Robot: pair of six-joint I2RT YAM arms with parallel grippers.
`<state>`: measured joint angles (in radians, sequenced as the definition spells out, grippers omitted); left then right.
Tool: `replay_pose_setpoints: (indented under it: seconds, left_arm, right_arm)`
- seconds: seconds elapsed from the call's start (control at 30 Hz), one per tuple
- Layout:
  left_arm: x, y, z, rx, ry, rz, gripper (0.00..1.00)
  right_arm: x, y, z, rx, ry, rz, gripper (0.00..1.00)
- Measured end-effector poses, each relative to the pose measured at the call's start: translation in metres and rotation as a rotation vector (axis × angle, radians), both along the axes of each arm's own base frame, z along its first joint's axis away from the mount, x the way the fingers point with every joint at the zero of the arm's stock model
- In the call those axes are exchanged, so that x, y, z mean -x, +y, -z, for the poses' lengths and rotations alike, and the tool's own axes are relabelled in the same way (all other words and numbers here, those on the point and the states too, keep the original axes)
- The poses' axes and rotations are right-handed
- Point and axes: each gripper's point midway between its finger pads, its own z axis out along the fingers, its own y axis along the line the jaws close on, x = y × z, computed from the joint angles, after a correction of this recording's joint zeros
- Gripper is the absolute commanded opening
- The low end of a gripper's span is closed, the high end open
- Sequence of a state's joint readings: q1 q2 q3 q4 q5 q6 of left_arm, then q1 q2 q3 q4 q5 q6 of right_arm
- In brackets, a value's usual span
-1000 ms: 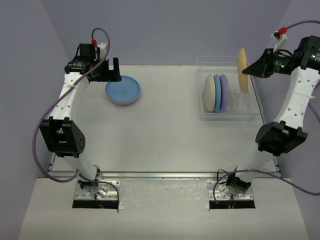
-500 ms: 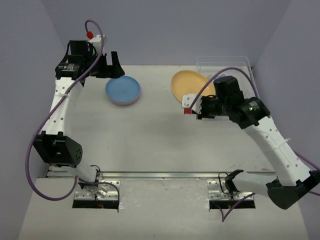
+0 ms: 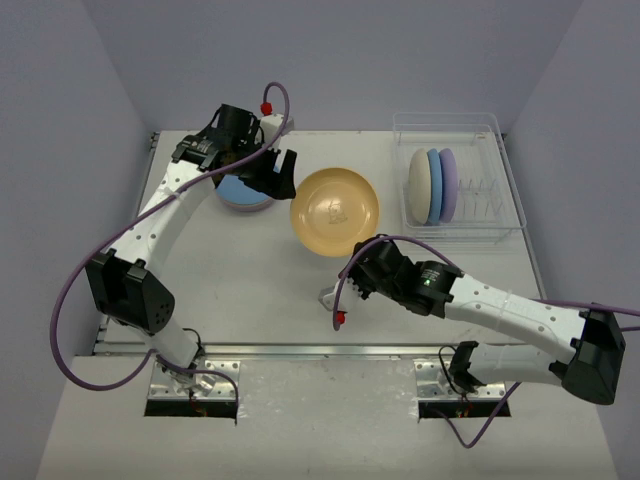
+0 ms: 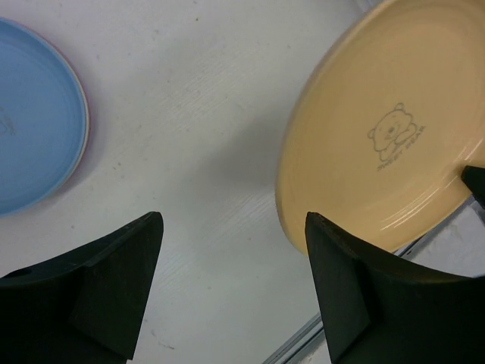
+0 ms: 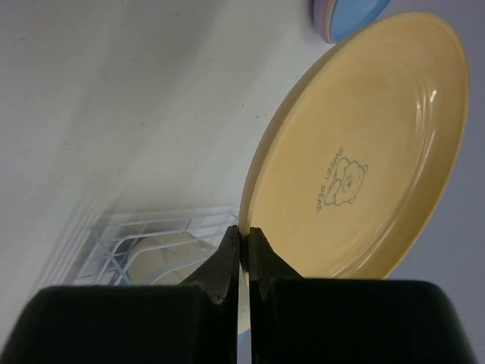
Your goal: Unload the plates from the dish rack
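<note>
Rim of blue plate hidden by left arm

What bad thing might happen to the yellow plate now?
The right gripper pinches only the thin rim of the yellow plate, so the plate might slip or tilt and drop. The open left gripper is close beside the plate and might bump it before getting a hold.

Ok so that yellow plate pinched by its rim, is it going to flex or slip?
Probably stiff: the yellow plate holds its round shape though the right gripper pinches only its rim. It looks smooth with a glossy highlight, so it may slip or pivot in that thin edge grip.
</note>
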<state>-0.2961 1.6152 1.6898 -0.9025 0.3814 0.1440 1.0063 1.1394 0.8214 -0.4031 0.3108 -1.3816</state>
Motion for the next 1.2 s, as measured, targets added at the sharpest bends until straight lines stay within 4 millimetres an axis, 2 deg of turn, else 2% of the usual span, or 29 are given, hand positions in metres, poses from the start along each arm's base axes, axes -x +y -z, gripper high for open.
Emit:
replay_pose_setpoints:
  seconds: [0.13,0.23,0.37,0.4,0.47,0.5,0.53,0.6,0.7,0.73,0.8,0.9,1.13,1.2]
  left_arm:
    - [0.005,0.002,0.023,-0.044,0.058,0.001,0.67]
    - [0.007,-0.001,0.03,-0.061,0.066,0.012,0.62]
    - [0.01,-0.008,0.033,-0.063,0.067,0.034,0.36]
    - [0.01,-0.009,0.034,-0.063,0.067,0.035,0.23]
    - [0.011,-0.01,0.037,-0.06,0.069,0.04,0.05]
    - [0.011,-0.011,0.038,-0.058,0.071,0.042,0.0]
    - [0.012,-0.012,0.039,-0.052,0.075,0.042,0.0]
    - [0.012,-0.018,0.036,-0.013,0.081,0.052,0.0]
    - [0.011,-0.02,0.033,0.02,0.082,0.059,0.0]
    - [0.01,-0.018,0.035,0.026,0.089,0.054,0.0]
    - [0.005,-0.013,0.038,0.04,0.106,0.038,0.0]
    - [-0.015,0.014,0.044,0.088,0.147,-0.04,0.0]
    - [-0.098,0.135,0.064,0.121,0.185,-0.377,0.0]
    - [-0.114,0.161,0.07,0.119,0.187,-0.446,0.0]
  right_arm:
    - [-0.004,0.013,-0.008,0.002,-0.08,-0.028,0.0]
    - [-0.005,0.019,-0.013,-0.005,-0.109,-0.041,0.0]
    - [-0.006,0.022,-0.015,-0.001,-0.129,-0.045,0.0]
    - [-0.007,0.023,-0.015,0.0,-0.131,-0.045,0.0]
    - [-0.007,0.024,-0.016,-0.002,-0.136,-0.047,0.03]
    - [-0.007,0.025,-0.016,-0.004,-0.138,-0.048,0.05]
    - [-0.007,0.025,-0.015,-0.005,-0.139,-0.047,0.08]
    - [-0.005,0.021,-0.007,0.014,-0.123,-0.043,0.2]
    - [-0.005,0.018,-0.001,0.017,-0.115,-0.026,0.59]
    - [-0.006,0.018,-0.002,0.009,-0.117,-0.019,0.66]
    - [-0.01,0.016,-0.005,-0.013,-0.12,0.005,0.7]
    - [-0.016,0.008,-0.01,-0.044,-0.121,0.047,0.76]
    - [-0.046,-0.038,-0.023,-0.148,-0.082,0.258,0.84]
    - [-0.058,-0.052,-0.033,-0.21,-0.041,0.352,0.84]
